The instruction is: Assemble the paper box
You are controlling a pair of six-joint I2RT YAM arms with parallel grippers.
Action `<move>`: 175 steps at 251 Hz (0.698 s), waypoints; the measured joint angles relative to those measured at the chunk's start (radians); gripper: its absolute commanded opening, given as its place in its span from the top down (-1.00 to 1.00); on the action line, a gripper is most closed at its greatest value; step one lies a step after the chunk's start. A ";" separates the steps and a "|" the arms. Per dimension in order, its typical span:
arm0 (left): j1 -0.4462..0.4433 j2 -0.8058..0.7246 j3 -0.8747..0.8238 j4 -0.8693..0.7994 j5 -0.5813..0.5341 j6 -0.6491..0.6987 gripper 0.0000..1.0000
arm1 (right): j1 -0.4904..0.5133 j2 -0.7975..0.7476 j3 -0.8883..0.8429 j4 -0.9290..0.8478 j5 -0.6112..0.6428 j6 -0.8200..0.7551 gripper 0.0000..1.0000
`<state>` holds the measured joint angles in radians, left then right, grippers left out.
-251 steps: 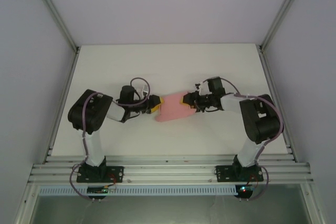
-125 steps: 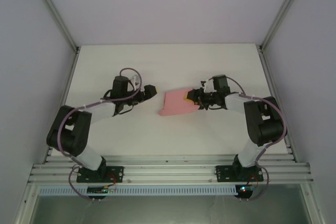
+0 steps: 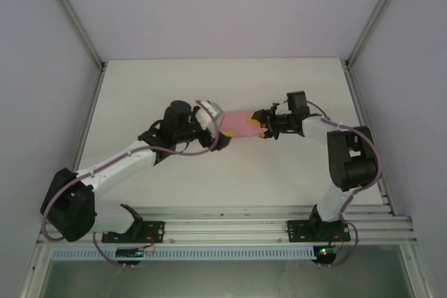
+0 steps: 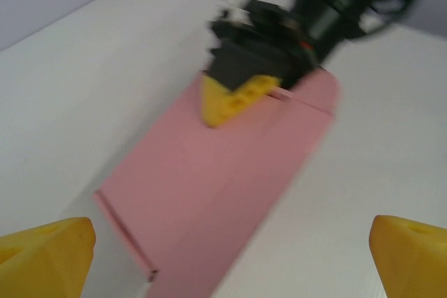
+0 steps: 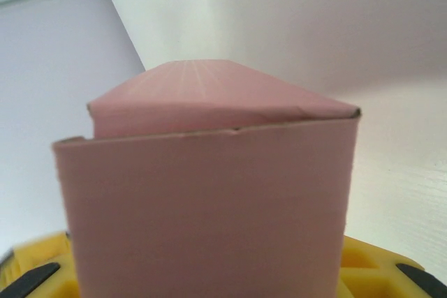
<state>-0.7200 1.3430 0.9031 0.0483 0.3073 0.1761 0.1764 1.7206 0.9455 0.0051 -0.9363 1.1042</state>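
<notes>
Paper box (image 3: 237, 125): pink card, looking flattish from above, is sitting over the middle of the white worktop (image 3: 174, 82), between the two arms.
Right claw (image 3: 264, 129): is gripping the box's right end between yellow-tipped fingers.
Left claw (image 3: 218, 129): is hovering at the box's left end, jaws gaping wide, gripping nothing.
</notes>
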 measured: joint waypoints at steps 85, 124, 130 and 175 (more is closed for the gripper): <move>-0.114 0.175 0.142 -0.116 -0.140 0.369 -1.00 | -0.033 0.032 0.097 -0.223 -0.028 0.045 0.67; -0.146 0.237 0.193 -0.112 -0.216 0.487 -0.99 | -0.035 0.051 0.114 -0.263 -0.047 0.065 0.65; -0.148 0.246 0.198 -0.110 -0.225 0.500 -0.99 | -0.035 0.053 0.114 -0.266 -0.050 0.070 0.65; -0.150 0.294 0.205 -0.097 -0.291 0.579 -0.99 | -0.035 0.056 0.114 -0.264 -0.073 0.105 0.63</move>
<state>-0.8700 1.6367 1.1080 -0.0486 0.0166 0.7551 0.1417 1.7771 1.0592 -0.2588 -1.0096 1.2095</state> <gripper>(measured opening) 0.997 0.426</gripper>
